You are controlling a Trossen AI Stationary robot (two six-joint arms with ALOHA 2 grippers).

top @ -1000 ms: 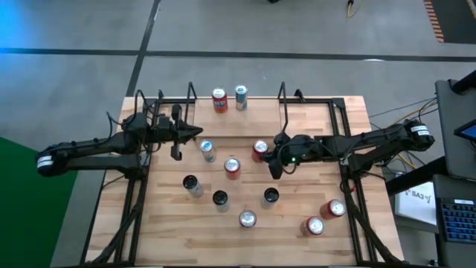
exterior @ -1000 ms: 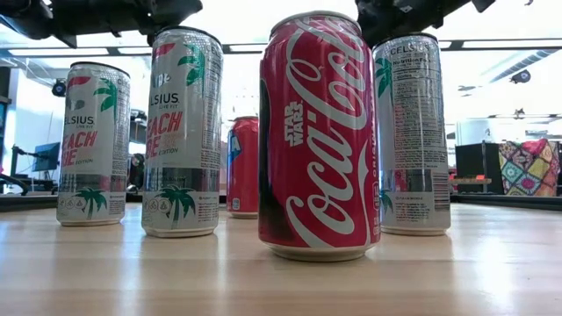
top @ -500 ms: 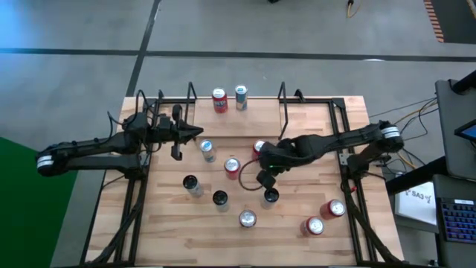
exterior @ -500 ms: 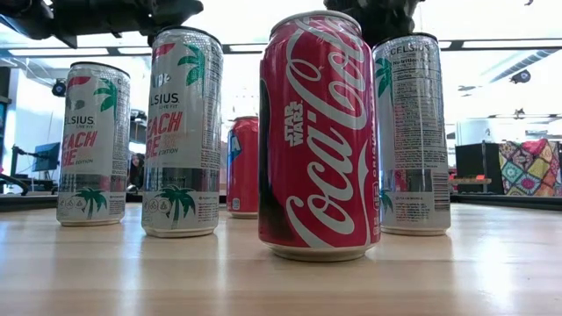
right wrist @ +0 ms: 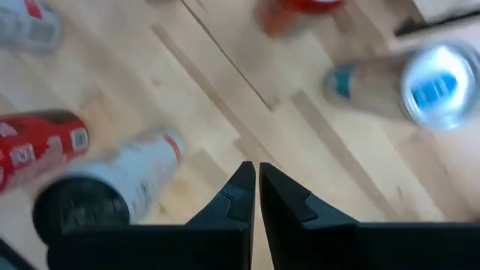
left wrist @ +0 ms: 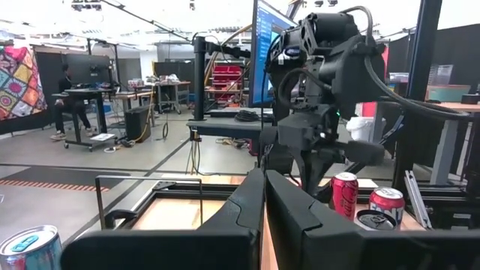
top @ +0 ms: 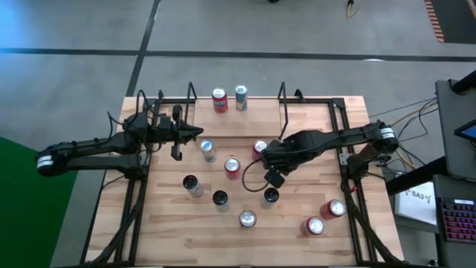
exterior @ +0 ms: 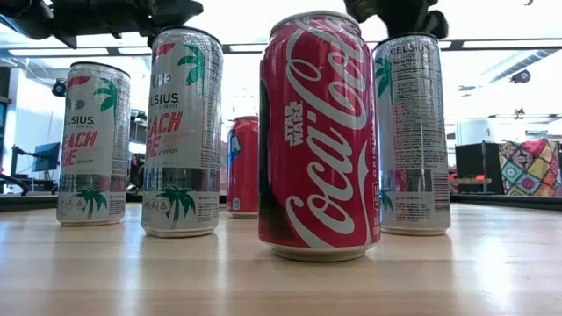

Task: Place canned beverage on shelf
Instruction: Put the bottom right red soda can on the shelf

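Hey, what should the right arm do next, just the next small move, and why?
Probably open the right claw and swing it toward the red cans at the near right corner. The claw is shut and empty, hovering above bare wood between cans, and the shelf holds only two cans so far.

From my station I count twelve drink cans on one light wooden table (top: 312,123). Six are red aluminium cans (top: 233,167), three are slim silver cans with black tops (top: 191,184), and three are slim silver cans with blue tops (top: 207,150). There is one wide light wooden shelf with black wire ends (top: 282,100), two larger black side frames (top: 135,195) and two dark robot arms (top: 89,152).
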